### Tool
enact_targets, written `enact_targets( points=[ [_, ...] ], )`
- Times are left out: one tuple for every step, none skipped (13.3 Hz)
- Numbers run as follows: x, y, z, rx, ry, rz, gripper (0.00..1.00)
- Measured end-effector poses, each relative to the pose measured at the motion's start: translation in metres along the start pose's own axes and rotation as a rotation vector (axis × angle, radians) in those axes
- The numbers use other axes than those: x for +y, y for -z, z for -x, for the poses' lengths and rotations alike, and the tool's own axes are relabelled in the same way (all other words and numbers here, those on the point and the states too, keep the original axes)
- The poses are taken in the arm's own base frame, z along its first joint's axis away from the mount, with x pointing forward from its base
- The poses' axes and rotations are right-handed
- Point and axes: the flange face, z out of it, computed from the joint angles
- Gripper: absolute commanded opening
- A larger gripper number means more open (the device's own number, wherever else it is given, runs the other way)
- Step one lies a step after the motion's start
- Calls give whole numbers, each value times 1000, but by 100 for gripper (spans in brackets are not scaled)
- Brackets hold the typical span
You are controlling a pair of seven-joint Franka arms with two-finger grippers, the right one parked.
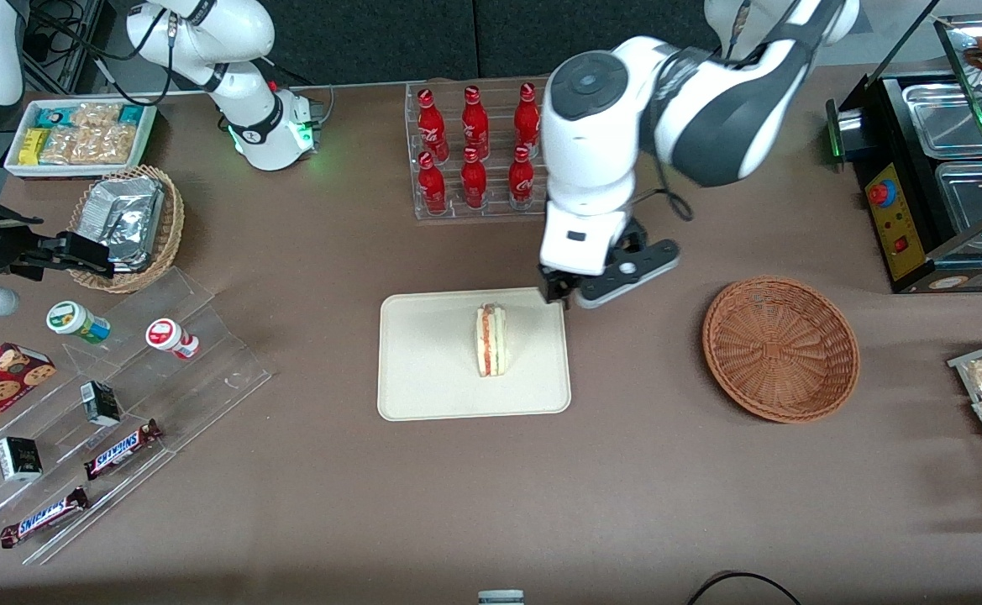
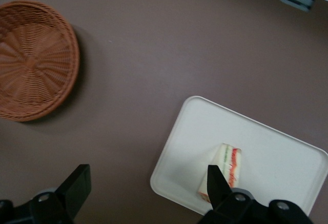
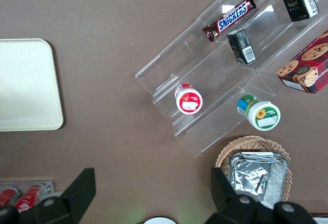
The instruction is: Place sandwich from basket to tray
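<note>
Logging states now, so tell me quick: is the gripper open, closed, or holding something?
Gripper: open, holding nothing, above the tray's edge; the sandwich lies on the tray.

The brown tabletop (image 1: 306, 277) carries the cream tray (image 1: 432, 370), which serves here as the landmark. Toward the working arm's end from the tray sits the reddish-brown basket (image 1: 780, 349), well apart from it. Farther from the front camera than the tray stands a clear rack of red bottles (image 1: 475, 151). Toward the parked arm's end lie a clear stepped stand (image 1: 163, 395) and a tan basket (image 1: 167, 227). The claw (image 1: 559, 294) hangs open above the tray's edge.
</note>
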Motion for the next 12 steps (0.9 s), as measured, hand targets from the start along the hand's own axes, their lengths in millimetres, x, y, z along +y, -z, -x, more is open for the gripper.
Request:
enact_targets(
  points=[
    [-12, 8, -10, -13, 2, -4, 100],
    [-26, 17, -20, -35, -10, -3, 100],
    [-43, 27, -33, -61, -29, -1, 100],
    [-63, 38, -46, -90, -54, 3, 100],
    [-85, 51, -59, -112, -79, 11, 100],
    [-107, 63, -72, -130, -102, 19, 100],
    [-133, 73, -85, -154, -132, 29, 100],
    [-161, 83, -100, -179, -161, 42, 100],
    [-194, 92, -116, -203, -193, 61, 100],
    [-228, 101, -130, -219, -224, 75, 100],
    [-262, 109, -141, -232, -261, 83, 100],
    [-293, 118, -147, -241, -301, 88, 100]
  ],
)
